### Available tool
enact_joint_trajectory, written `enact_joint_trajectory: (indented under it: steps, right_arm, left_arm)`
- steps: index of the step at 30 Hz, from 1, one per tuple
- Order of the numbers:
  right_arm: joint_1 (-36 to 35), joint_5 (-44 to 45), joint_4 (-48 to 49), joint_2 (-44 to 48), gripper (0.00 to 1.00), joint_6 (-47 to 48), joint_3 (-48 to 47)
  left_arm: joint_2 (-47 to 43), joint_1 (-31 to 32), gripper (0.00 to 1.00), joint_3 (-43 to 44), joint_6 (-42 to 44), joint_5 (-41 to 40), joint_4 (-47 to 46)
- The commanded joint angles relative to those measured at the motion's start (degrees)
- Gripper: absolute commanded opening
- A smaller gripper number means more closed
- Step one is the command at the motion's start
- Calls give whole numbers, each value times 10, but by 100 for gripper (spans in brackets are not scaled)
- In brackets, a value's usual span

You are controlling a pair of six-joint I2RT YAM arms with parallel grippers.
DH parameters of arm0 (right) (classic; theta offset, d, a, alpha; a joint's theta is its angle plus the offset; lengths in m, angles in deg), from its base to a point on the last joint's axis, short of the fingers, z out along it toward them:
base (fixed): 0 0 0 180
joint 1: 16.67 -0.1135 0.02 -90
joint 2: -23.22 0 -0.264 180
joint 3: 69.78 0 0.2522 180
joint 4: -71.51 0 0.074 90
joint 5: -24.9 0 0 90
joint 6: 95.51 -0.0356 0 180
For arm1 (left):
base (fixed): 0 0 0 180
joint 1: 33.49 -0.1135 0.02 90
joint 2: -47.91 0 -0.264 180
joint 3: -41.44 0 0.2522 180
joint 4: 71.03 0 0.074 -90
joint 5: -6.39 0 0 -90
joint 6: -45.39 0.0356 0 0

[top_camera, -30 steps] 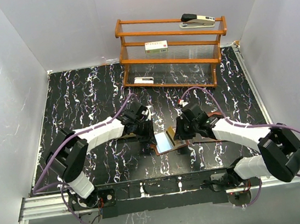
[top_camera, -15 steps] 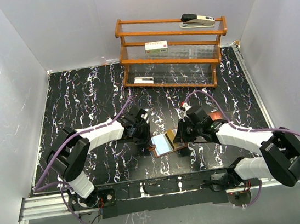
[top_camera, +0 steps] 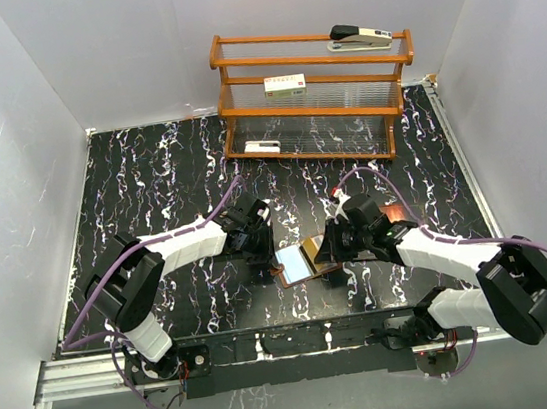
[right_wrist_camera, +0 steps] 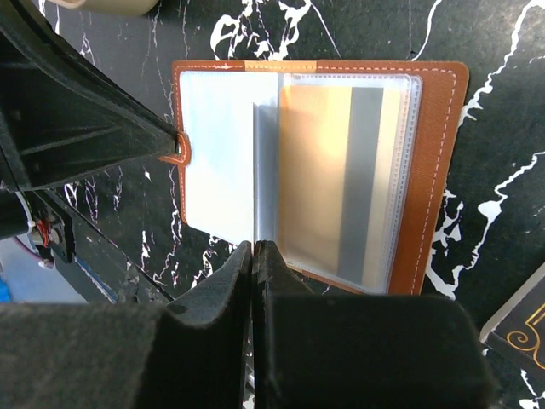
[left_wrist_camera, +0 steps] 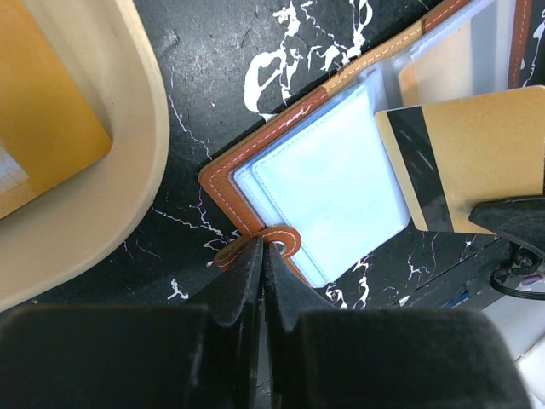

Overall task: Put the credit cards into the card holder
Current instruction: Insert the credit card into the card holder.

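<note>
The card holder (top_camera: 294,262) lies open between the arms, brown leather with bluish-clear pockets (left_wrist_camera: 328,183). My left gripper (left_wrist_camera: 264,243) is shut on its small leather strap tab at the near-left corner; it also shows in the top view (top_camera: 267,257). My right gripper (right_wrist_camera: 254,245) is shut on a gold credit card with a dark stripe (left_wrist_camera: 468,162), held edge-on over the holder's middle fold (right_wrist_camera: 264,162). It also shows in the top view (top_camera: 326,248). Another gold card (right_wrist_camera: 341,170) shows through the right-hand pocket. A gold-orange card (left_wrist_camera: 43,111) lies in the tan tray (left_wrist_camera: 128,170).
A dark booklet with pale lettering (right_wrist_camera: 521,331) lies right of the holder. A wooden rack (top_camera: 314,93) stands at the back with a white labelled box (top_camera: 285,85) and a stapler (top_camera: 361,38). White walls close in the black marbled table (top_camera: 149,180).
The card holder has shifted slightly left with the left gripper. The right gripper has stayed about where it was, holding the card over the holder's fold.
</note>
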State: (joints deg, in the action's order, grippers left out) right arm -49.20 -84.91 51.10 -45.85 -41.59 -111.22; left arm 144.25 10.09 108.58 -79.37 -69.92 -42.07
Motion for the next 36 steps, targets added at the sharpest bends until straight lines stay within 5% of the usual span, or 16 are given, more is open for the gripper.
enact_joint_trajectory:
  steps: [1,36]
  right_arm:
    - [4,-27,56,-7,1,0,14]
    - [12,-15,132,-53,6,-63,61]
  left_arm:
    - [-7,0,2,-10,2,-32,18]
    - [0,0,0,-21,3,-36,4]
